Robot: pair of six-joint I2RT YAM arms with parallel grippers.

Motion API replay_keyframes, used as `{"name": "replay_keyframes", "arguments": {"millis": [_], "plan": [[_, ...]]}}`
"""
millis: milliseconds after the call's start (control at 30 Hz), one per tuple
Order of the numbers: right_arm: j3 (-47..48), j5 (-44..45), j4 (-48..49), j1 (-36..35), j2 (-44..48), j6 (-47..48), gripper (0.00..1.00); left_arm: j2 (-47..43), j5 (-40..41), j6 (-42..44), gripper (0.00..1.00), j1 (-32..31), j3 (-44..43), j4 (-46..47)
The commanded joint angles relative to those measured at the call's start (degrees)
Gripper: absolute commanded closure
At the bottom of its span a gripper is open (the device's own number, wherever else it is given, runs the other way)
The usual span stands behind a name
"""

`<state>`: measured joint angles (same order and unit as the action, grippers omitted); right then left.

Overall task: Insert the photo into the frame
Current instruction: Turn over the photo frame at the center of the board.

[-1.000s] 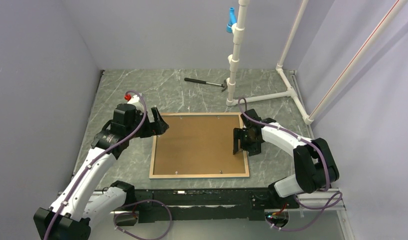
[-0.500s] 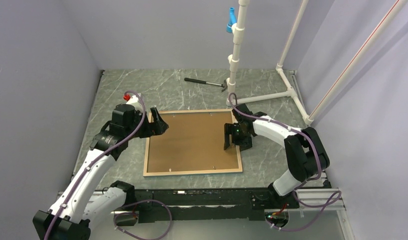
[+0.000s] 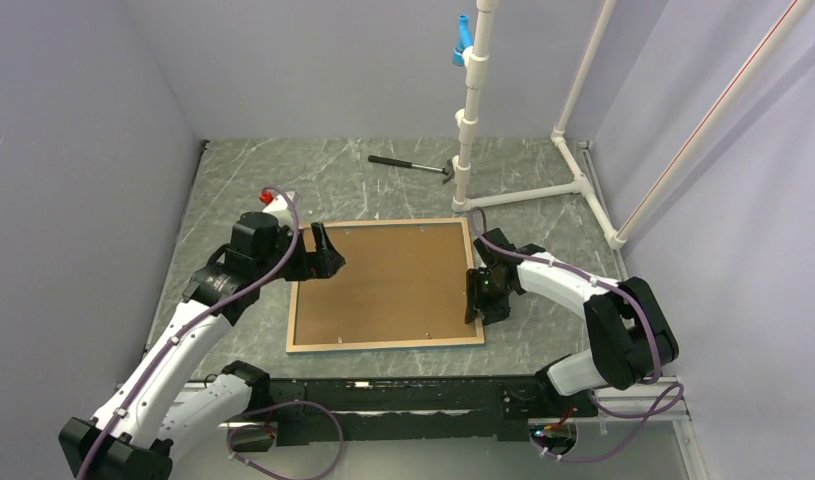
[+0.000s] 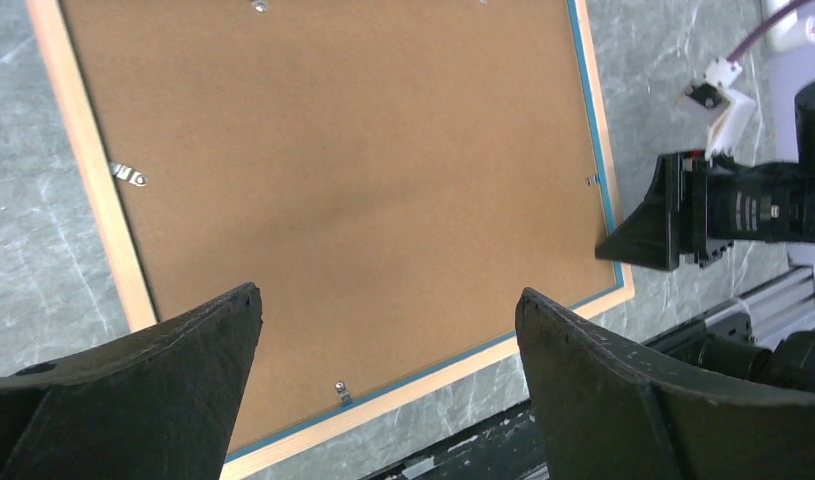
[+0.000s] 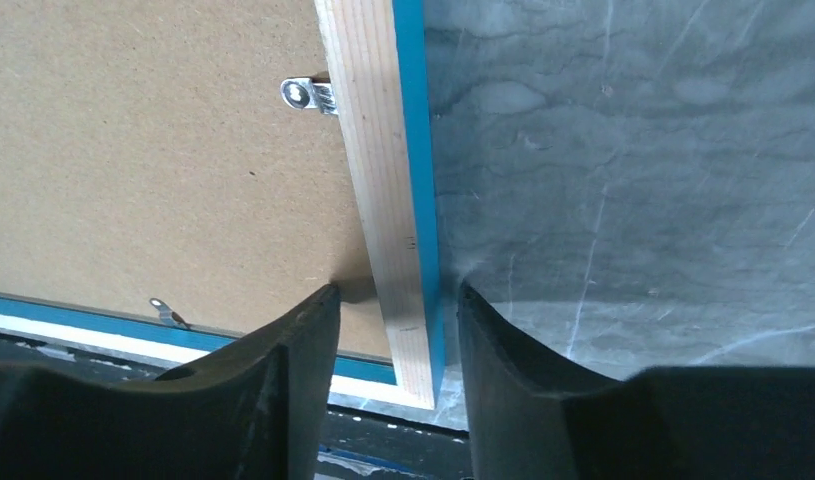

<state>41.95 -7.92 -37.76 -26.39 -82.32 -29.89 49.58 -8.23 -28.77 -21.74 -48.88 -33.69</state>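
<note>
Grey marbled table [image 3: 283,180] between pale lilac walls [image 3: 313,60], white pipe stand [image 3: 473,100]

**Lighting / pic quality, quick notes**

Scene is lit evenly and fairly bright, soft diffuse light from overhead. A cool bluish cast is picked up on the walls [image 3: 83,150]. In the top view, only faint, short shadows are thrown on the table [image 3: 383,180] under the arms.

Left wrist cam: the backing board [image 4: 363,150] is rendered sharp, w/ a dim shadow smudge mid-board. The left gripper [image 4: 388,292] is shown dark and a bit soft, w/ little detail.

Right wrist cam: wood grain on the frame [image 5: 383,200] is crisp. The right gripper [image 5: 395,290] is blurred and near-black, w/ a small dark shadow cast beside it. The bottom edge is left murky.
</note>
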Motion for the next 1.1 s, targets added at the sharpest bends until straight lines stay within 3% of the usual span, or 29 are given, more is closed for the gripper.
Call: {"name": "replay_keyframes", "arguments": {"millis": [0, 67, 233, 400, 733, 1067], "plan": [[-1.5, 0.1, 0.0, -0.6, 0.3, -1.7, 0.55, 0.1, 1.7, 2.6, 0.01, -4.2, -2.8, 1.0], [-2.3, 0.0, 1.3, -1.0, -0.8, -1.9, 0.58, 0.7, 2.6, 3.3, 0.01, -6.4, -3.0, 1.6], [-1.4, -0.1, 1.9, -1.2, -2.0, -1.1, 1.0, 1.4, 5.1, 5.1, 0.01, -13.1, -1.4, 4.7], [5.9, 2.9, -3.0, -1.0, -0.2, 1.2, 1.0, 2.0, 8.0, 7.2, 0.01, -23.5, 2.5, 9.5], [20.3, -3.6, -14.3, 0.7, 1.1, 4.6, 1.0, 15.2, 33.4, 15.0, 0.01, -47.7, -3.1, 2.3], [25.5, -8.0, -20.2, 1.9, 3.1, 6.8, 1.0, 28.6, 51.8, 15.0, 0.02, -60.3, -9.2, -3.7]]}}
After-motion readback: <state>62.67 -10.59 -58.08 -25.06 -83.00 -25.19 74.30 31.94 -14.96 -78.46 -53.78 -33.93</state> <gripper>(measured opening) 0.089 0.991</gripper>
